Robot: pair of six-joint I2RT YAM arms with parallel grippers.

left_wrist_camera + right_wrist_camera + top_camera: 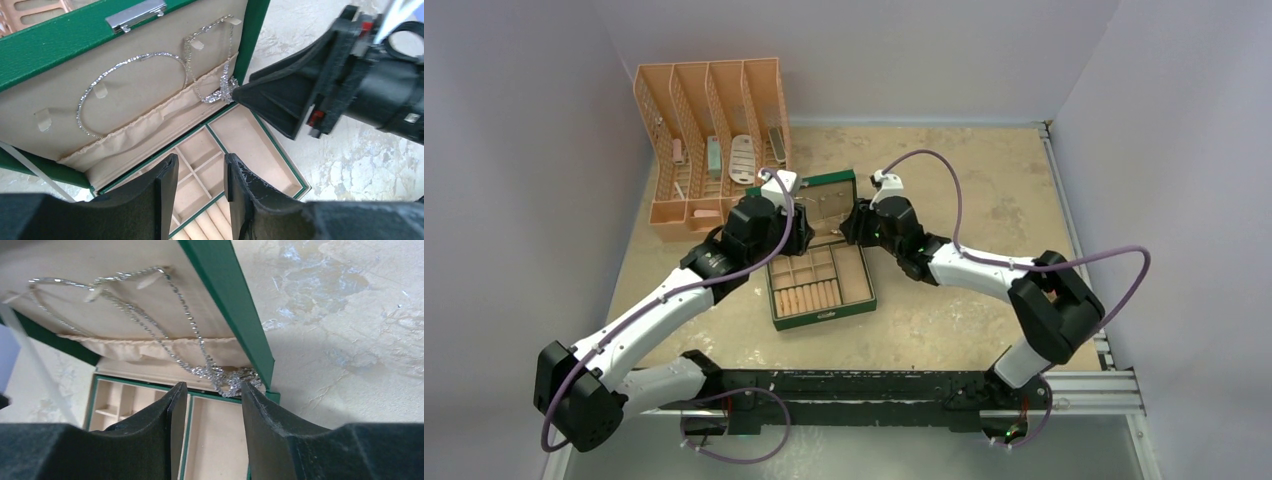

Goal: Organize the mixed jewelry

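A green jewelry box [856, 303] lies open at mid-table, its beige-lined lid [60, 45] standing upright. A silvery glittering hoop necklace [85, 96] hangs on the lid's hooks. A second glittering chain [186, 315] hangs beside it, its end bunched in a cluster [227, 377] at the lid pocket's edge. My right gripper [212, 390] is open, its fingertips either side of and just short of the cluster; it also shows in the left wrist view [240, 95]. My left gripper [200, 162] is open and empty above the box's small compartments [200, 155]. No gold rings show.
A peach slotted organizer rack [652, 105] stands at the back left with a few small items in it. The box's front rows hold beige ring rolls [809, 298]. Bare mottled tabletop [984, 180] lies right of the box. Walls close the sides.
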